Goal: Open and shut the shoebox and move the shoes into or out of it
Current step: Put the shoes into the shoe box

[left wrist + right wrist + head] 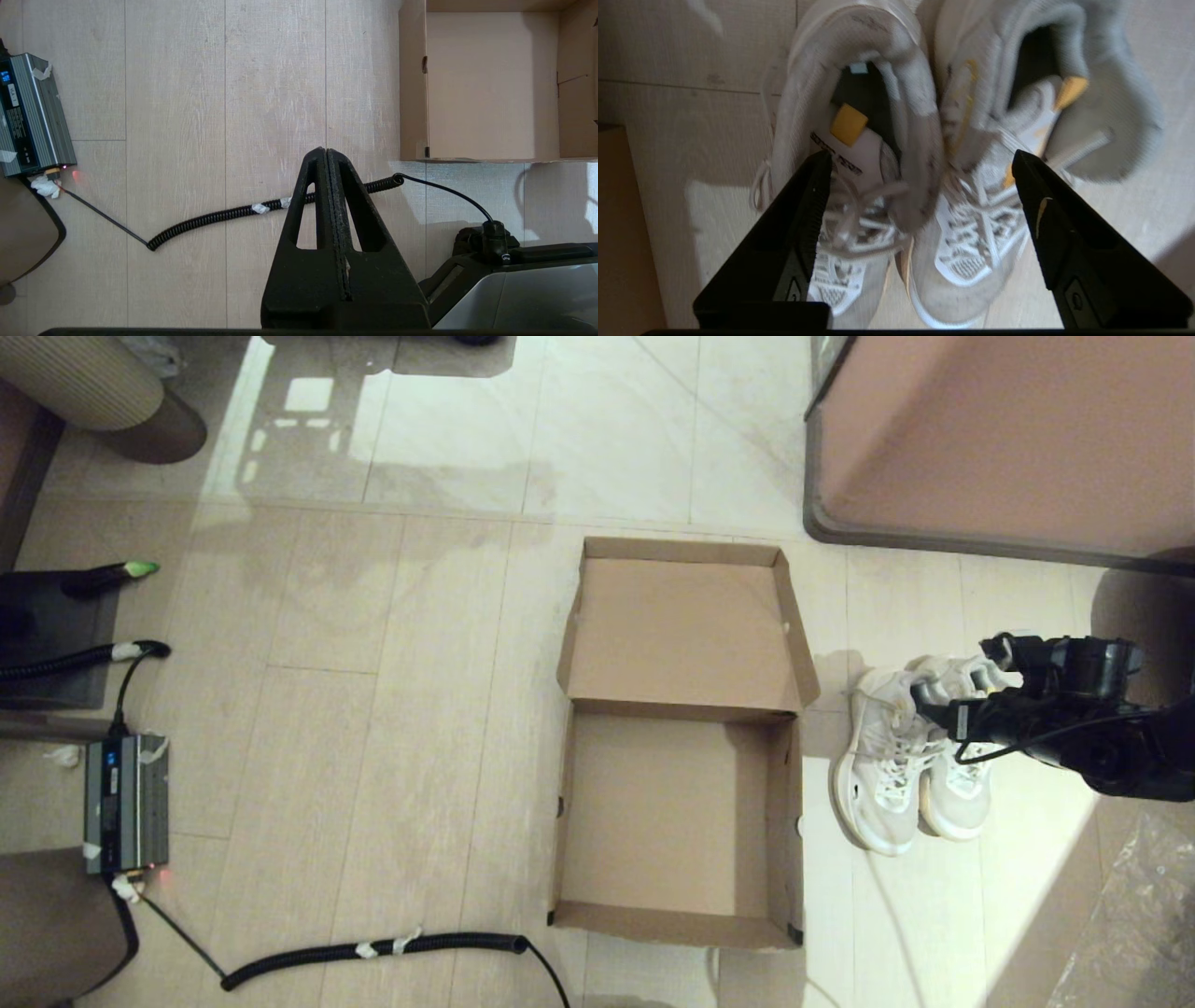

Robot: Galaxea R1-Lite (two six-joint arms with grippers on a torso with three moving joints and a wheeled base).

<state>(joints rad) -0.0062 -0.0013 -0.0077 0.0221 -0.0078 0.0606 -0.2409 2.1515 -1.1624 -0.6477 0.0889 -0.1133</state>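
Note:
The brown cardboard shoebox lies open and empty on the floor, its lid flipped back flat on the far side. Just right of it the pair of white mesh shoes stands side by side, toes towards me. My right gripper hovers over their heel ends. In the right wrist view it is open, its fingers spread wide above the laces, and both shoe collars lie between them, with no contact showing. My left gripper is shut on nothing, parked over the floor near the shoebox's corner.
A pinkish-brown cabinet with a dark rim stands at the far right. A grey power unit and a coiled black cable lie on the floor to the left. Clear plastic sheeting lies at the near right.

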